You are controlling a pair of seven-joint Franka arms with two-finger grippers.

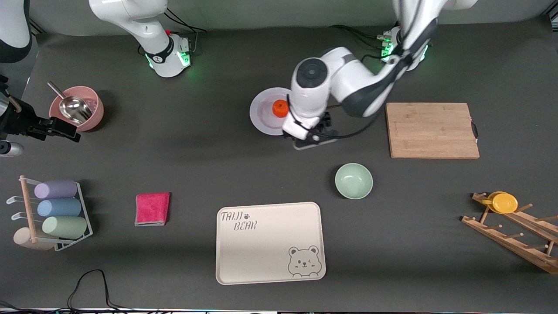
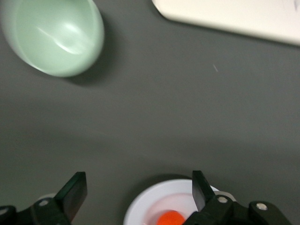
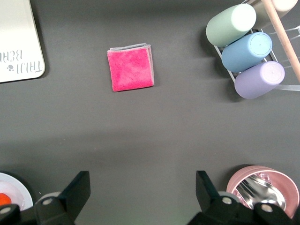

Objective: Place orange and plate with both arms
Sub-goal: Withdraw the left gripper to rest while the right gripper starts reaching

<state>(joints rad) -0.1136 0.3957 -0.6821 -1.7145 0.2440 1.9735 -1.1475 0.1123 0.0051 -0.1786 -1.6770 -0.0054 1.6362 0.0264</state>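
Only frontally, orange (image 1: 280, 108) mid-plate (image 1: 263, 118).

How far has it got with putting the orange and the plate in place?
The orange already sits on the plate. Nothing is in hand: the left gripper hangs open over the table beside the plate, its fingers spread and holding nothing. The right gripper waits open near the pink bowl. If the plate must go elsewhere, that is not yet begun.

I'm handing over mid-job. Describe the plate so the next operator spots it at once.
Start at the bamboo cutting board; toward the right arm's end from it, partly under the open left gripper, lies the round glossy white plate. It alone carries the small bright orange, and it is flatter and wider than the mint-green bowl.
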